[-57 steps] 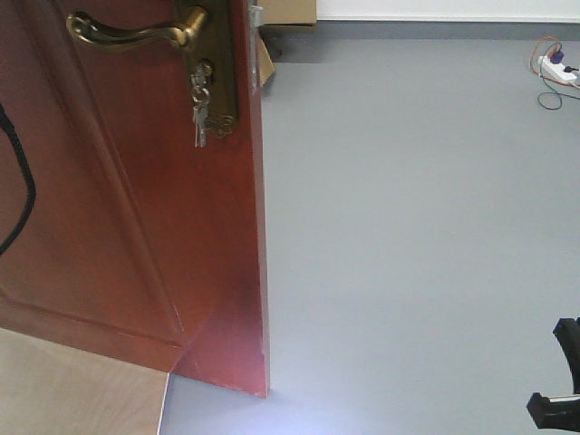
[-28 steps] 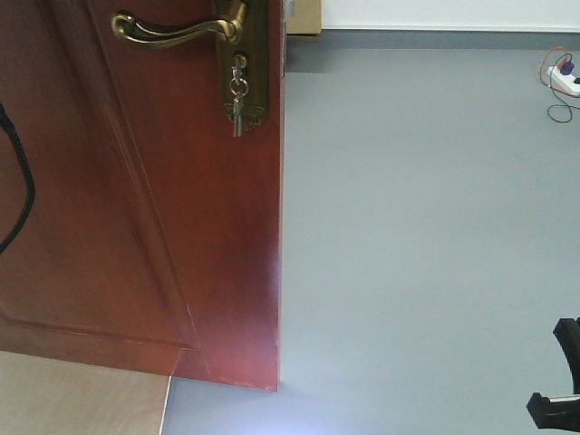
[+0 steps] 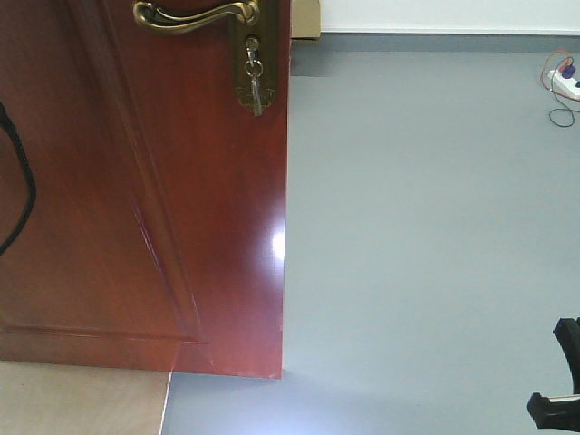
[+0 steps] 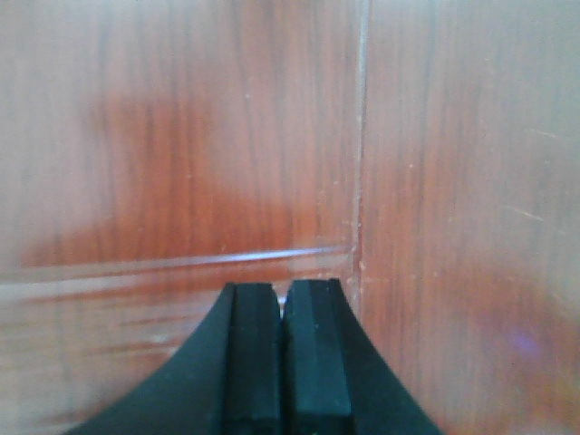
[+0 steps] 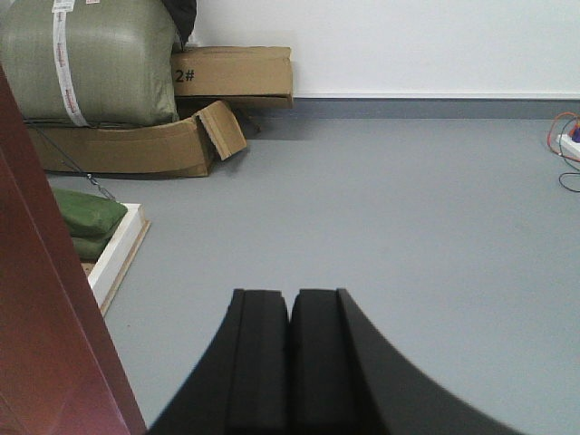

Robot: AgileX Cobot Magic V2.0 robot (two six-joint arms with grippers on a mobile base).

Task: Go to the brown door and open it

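The left gripper and right gripper each have both fingers pressed together, holding nothing.

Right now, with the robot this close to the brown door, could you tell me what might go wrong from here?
1. The left claw is shut and faces the brown door at close range; pushing forward could scrape the glossy panel.
2. The keys hang beneath the brass lever handle; a reach there might snag them.
3. A black cable crosses the door's left side and may catch.
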